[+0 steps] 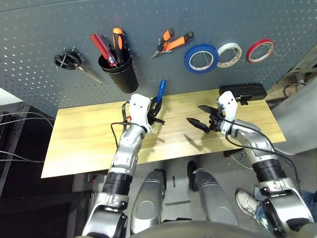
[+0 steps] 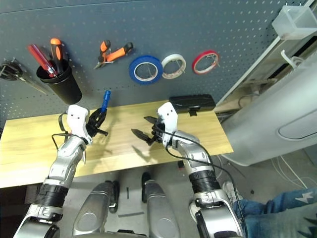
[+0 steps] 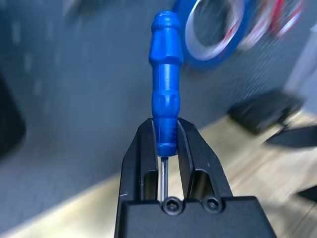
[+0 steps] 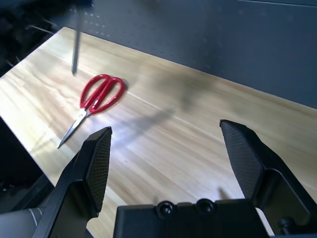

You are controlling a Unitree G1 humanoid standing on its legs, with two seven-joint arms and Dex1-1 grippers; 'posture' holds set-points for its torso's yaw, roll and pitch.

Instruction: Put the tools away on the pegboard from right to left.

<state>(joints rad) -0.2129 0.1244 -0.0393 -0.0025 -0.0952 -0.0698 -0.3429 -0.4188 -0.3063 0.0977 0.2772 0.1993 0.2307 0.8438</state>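
My left gripper (image 1: 157, 107) is shut on the small blue-handled screwdriver (image 3: 166, 74), held upright above the table with the handle (image 1: 161, 90) pointing up at the pegboard (image 1: 49, 29). The wide blue tape roll (image 1: 200, 58) and the orange-handled pliers (image 1: 171, 42) hang on pegboard hooks. The red-handled scissors (image 4: 101, 94) lie flat on the wooden table, below my left arm. My right gripper (image 1: 197, 115) hovers open over the table's middle with nothing between its fingers (image 4: 99, 158).
A black cup (image 1: 121, 72) on the pegboard holds red and orange-handled screwdrivers. Black scissors (image 1: 69, 60) hang at far left. White (image 1: 229, 53) and red (image 1: 260, 49) tape rolls hang to the right. A black case (image 1: 242, 91) lies at the table's (image 1: 89, 144) back right.
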